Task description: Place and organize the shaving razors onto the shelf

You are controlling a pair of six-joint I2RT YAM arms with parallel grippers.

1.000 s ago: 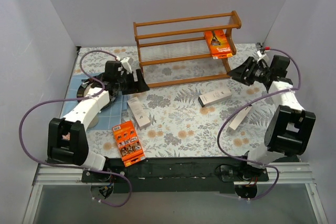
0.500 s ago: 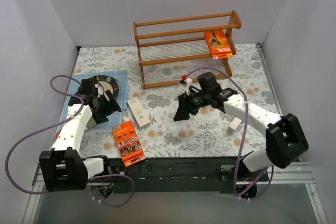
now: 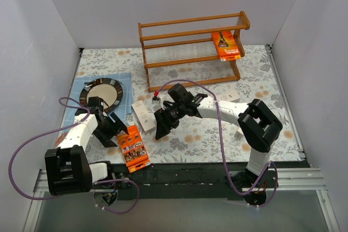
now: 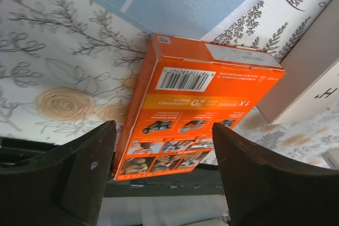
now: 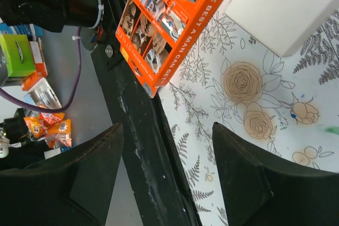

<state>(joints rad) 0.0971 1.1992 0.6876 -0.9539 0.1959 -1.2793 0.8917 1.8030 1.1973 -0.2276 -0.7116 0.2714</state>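
The wooden shelf [image 3: 190, 52] stands at the back with one orange razor pack [image 3: 227, 45] on its lower tier at the right. A second orange pack [image 3: 133, 148] lies flat near the table's front edge, and shows in the left wrist view [image 4: 196, 115] and the right wrist view [image 5: 169, 19]. A white box [image 3: 143, 116] lies just behind it [image 4: 312, 78] [image 5: 291, 9]. Another white box [image 3: 228, 93] lies beyond the right arm. My left gripper [image 3: 111, 129] [image 4: 164, 183] is open just left of the orange pack. My right gripper [image 3: 162, 126] [image 5: 167, 183] is open just right of it.
A dark round plate [image 3: 102, 92] sits on a blue mat [image 3: 124, 80] at the left. The black front rail [image 3: 179, 172] [image 5: 143, 146] runs along the table's near edge, close to the orange pack. White walls enclose the table.
The left arm has swung toward the front, to the orange pack. The right arm has swept left across the table to the same pack. Both stay open and empty.
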